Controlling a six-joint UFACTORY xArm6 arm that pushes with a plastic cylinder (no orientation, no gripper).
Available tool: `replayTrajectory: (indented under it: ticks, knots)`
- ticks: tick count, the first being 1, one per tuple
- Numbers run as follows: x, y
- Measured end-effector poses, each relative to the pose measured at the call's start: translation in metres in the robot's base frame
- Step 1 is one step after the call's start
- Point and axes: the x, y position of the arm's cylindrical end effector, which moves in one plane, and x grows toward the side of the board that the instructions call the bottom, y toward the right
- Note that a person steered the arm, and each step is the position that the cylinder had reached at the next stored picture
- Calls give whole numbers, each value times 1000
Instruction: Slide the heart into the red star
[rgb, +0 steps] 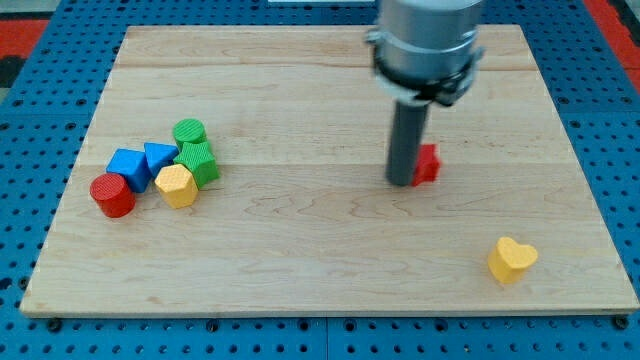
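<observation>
A yellow heart lies near the view's bottom right of the wooden board. A red block, the red star, sits right of the board's middle, mostly hidden behind my rod so its shape is hard to make out. My tip rests on the board just left of the red star, touching or nearly touching it. The heart is well apart from the tip, down and to the right.
A cluster of blocks sits at the view's left: a green cylinder, a green block, a blue triangle, a blue block, a red cylinder and a yellow hexagon.
</observation>
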Motion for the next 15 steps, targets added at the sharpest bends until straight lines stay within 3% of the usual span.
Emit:
replayTrajectory:
  ticks: [1, 2, 3, 4, 5, 7, 8, 9, 10, 11, 12, 13, 14, 15]
  knots:
    - [-19, 36]
    - [28, 84]
    - [56, 184]
    - [141, 167]
    - [161, 68]
    - [75, 55]
    - [116, 18]
    - [154, 56]
    - [132, 95]
    - [69, 60]
    - [47, 55]
    - [61, 30]
    - [42, 7]
    - [14, 45]
